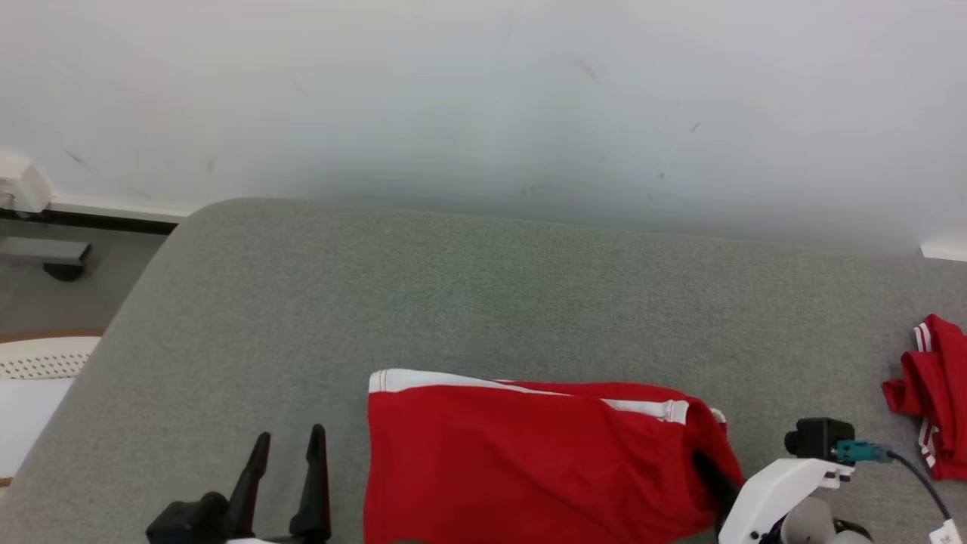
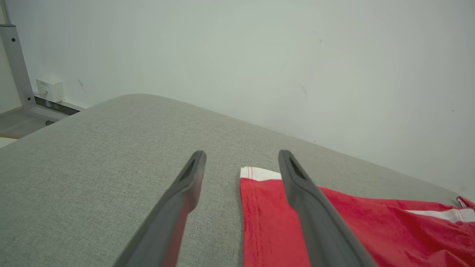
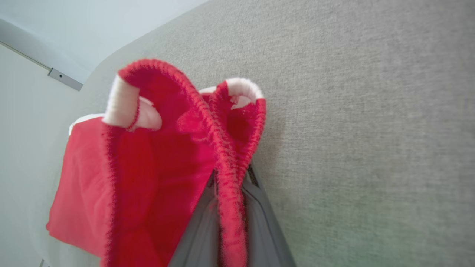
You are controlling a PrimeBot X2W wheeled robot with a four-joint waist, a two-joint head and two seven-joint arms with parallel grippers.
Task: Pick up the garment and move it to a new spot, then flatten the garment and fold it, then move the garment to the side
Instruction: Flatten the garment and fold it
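The red garment [image 1: 529,461] with white stripes lies mostly flat on the grey padded table [image 1: 453,287], near its front edge. My right gripper [image 1: 704,461] is shut on the garment's right end. In the right wrist view its two fingers pinch the red elastic edge [image 3: 230,193], and the garment [image 3: 148,167] bunches up and hangs in loops beyond the right gripper [image 3: 232,176]. My left gripper [image 1: 290,434] stands open just left of the garment, holding nothing. In the left wrist view the left gripper [image 2: 241,154] frames the white-trimmed corner of the garment [image 2: 267,207].
A second red and white piece of clothing [image 1: 933,393] lies crumpled at the table's right edge. A pale wall [image 1: 483,98] rises behind the table. At the left, past the table's rounded corner, there is floor, a white perforated basket [image 1: 38,359] and a wall box [image 1: 23,189].
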